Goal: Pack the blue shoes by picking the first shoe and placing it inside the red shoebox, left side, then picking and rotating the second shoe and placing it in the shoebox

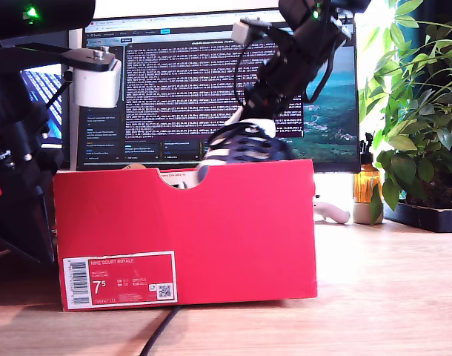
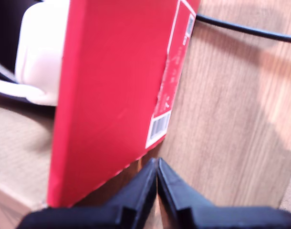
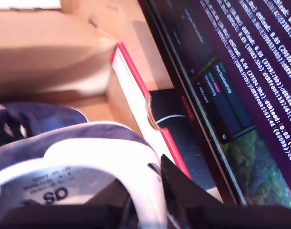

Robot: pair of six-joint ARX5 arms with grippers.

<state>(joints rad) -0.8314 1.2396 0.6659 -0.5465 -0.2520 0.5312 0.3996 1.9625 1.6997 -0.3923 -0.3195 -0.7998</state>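
Wooden tabletop (image 1: 389,297) carries the red shoebox (image 1: 233,230) in the exterior view, its labelled wall facing the camera, with a monitor (image 1: 189,81) full of text standing close behind it and a potted plant (image 1: 422,111) at the exterior view's right. Bare wood lies open in front of the box and toward that right side. A blue shoe (image 1: 244,142) rises above the box's top edge, just right of the half-round notch in that view, held from above by my second claw (image 1: 259,111), whose dark arm slants down from the upper right. A white cylinder (image 1: 96,81) on another arm hangs above the box's left end in that view.

First wrist view: my first claw (image 2: 157,179) is clenched with its tips meeting and nothing between them, hovering near the box's lower corner by the barcode label; a black cable (image 2: 245,28) crosses the wood beyond.

Second wrist view: my second claw (image 3: 150,191) grips the white collar of the shoe, over the box's cardboard interior. The box's rear rim runs near the monitor's lower bezel, leaving a narrow gap there.
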